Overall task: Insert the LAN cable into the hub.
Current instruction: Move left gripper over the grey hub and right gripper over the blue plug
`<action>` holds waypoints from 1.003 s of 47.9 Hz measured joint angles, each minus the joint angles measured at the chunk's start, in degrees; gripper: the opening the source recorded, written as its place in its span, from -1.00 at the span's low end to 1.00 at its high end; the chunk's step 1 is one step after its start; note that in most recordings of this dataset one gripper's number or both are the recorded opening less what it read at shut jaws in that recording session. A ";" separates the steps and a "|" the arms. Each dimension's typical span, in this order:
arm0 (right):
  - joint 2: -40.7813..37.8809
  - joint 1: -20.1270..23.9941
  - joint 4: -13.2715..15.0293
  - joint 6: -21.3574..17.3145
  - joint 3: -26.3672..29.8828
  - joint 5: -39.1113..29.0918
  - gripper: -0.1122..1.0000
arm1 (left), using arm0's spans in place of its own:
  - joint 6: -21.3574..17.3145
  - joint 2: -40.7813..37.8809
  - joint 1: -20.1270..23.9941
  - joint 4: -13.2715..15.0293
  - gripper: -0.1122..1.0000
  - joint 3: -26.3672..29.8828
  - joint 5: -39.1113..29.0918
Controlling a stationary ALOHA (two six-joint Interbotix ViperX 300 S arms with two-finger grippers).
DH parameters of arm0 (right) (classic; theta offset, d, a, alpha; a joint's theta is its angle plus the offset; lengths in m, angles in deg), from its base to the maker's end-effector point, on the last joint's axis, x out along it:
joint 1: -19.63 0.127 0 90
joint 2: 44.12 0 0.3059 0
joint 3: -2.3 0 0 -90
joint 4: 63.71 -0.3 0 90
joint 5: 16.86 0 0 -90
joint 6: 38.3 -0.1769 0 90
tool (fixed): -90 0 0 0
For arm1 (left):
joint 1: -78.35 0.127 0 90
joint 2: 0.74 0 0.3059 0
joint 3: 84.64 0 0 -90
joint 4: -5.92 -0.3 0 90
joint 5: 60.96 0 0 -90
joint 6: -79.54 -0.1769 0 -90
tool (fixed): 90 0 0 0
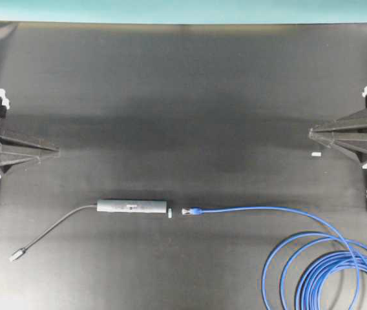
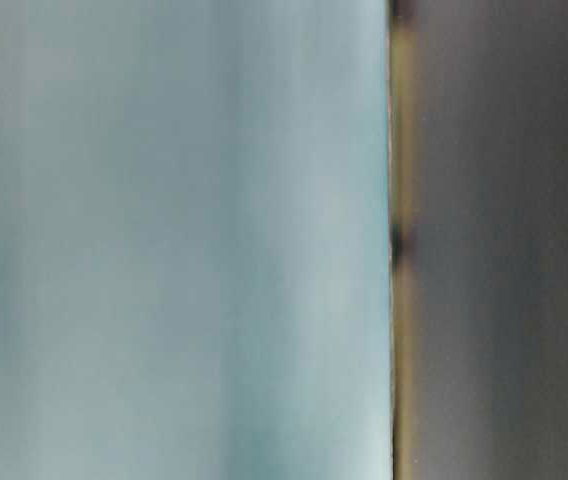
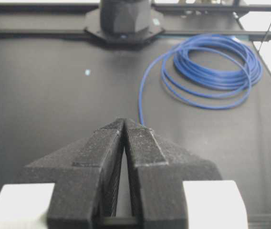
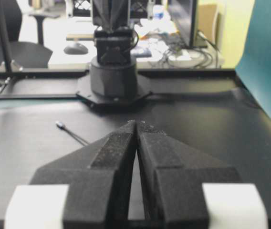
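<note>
Two arms: both parked at the outer edges of the black tabletop [image 1: 183, 97], well apart from the task's things.
Left hand [image 1: 55, 152]: clenched, jaws pressed together with nothing between them, pointing toward the middle.
Right hand [image 1: 311, 133]: clenched too and holding nothing, pointing back at its partner.
Hub [image 1: 132, 206]: slim grey bar lying flat in the near half of the tabletop, left of centre, long axis running left to right, a small pale mark on top.
Grey cord [image 1: 54, 227]: leaves the hub's left end, curves toward the near left and ends in a small silver plug [image 1: 17, 255].
LAN cable [image 1: 267, 210]: bright blue, its plug [image 1: 187, 210] lying just right of the hub's right end, in line with it but apart (a small gap shows between them).
Pale piece [image 1: 169, 212]: small and light-coloured, sitting in that gap beside the hub's end; what it is I cannot tell.
Cable loops [image 1: 329, 271]: the rest of the blue line runs right, then winds into several loops at the near right corner, partly cut off by the picture's edge.
White scrap [image 1: 315, 155]: tiny, on the tabletop just below the right hand's tip.
In the way: nothing lies between plug and hub apart from the pale piece.
Surface: matte black, with a teal wall [image 1: 183, 10] along the far edge.
Room: the right wrist view shows desks, a chair, a monitor and tangled wires behind the left arm's base.
Table-level view: a blur of pale teal and dark grey, nothing readable.
</note>
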 measured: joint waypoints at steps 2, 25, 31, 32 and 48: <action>-0.18 -0.09 -0.18 0.00 0.09 -0.18 -0.76 | 0.09 -0.53 0.09 -0.88 -0.73 0.35 -0.79; -16.61 2.72 -2.99 -2.55 13.10 -26.46 -0.80 | 0.44 -9.58 -0.79 -2.37 -0.79 5.10 -8.35; -22.15 3.34 -2.99 -2.55 15.64 -29.44 -0.79 | 0.44 -12.22 -1.85 -2.37 -0.71 5.54 -8.35; -23.03 3.34 -2.90 -2.55 16.08 -29.79 -0.79 | 0.44 -12.57 -2.02 -2.37 -0.65 5.62 -8.35; -34.72 5.36 -2.90 -2.37 21.09 -34.28 0.50 | 1.67 -18.02 -3.96 -2.37 0.66 6.24 -4.13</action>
